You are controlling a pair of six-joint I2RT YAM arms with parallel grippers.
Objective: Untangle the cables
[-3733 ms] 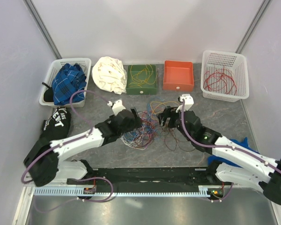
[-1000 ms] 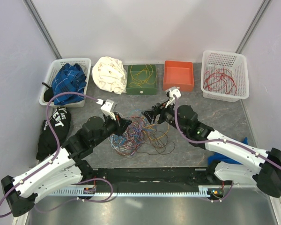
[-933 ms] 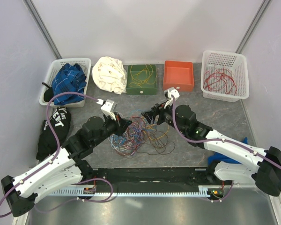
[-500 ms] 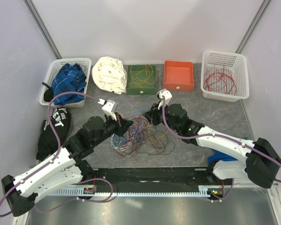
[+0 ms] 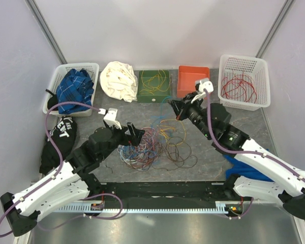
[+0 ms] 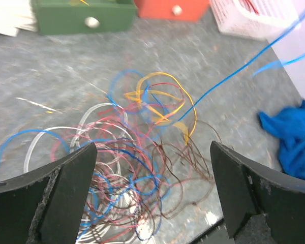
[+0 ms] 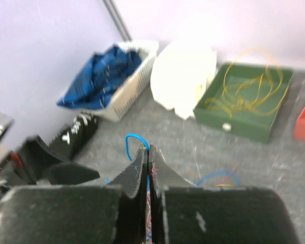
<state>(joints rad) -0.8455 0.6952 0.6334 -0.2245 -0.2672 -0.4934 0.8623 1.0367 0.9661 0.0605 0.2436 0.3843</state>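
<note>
Swung away from the heap since half a second ago, the right tool [image 5: 175, 108] now hangs farther back and to the right, just near of the orange open box [image 5: 187, 77], its arm reaching in from the near right corner. Its fingers are pinched tight on a thin blue wire [image 7: 134, 138], which loops out past the tips. In the left wrist view the wire runs taut from the heap up to the right. The left tool [image 5: 134, 133] has risen. It is spread wide and grips nothing, poised over the left side of the tangle of thin coloured wires [image 5: 157, 147], which lies mid-bench between the two arms.

Along the far edge, from left to right:
- a white slotted basket [image 5: 94, 68] holding a blue checked cloth [image 5: 73, 89]
- a cream cloth bundle [image 5: 119, 81]
- a green square box [image 5: 151, 96] with yellow wires [image 5: 160, 81] inside
- the orange box
- a white perforated basket [image 5: 242, 59] holding red wires [image 5: 238, 87]

A black printed fabric [image 5: 58, 137] lies at the left and a blue rag [image 6: 295, 137] at the near right. The grey mottled bench [image 5: 234, 119] is enclosed by pale lilac walls [image 5: 157, 30].
</note>
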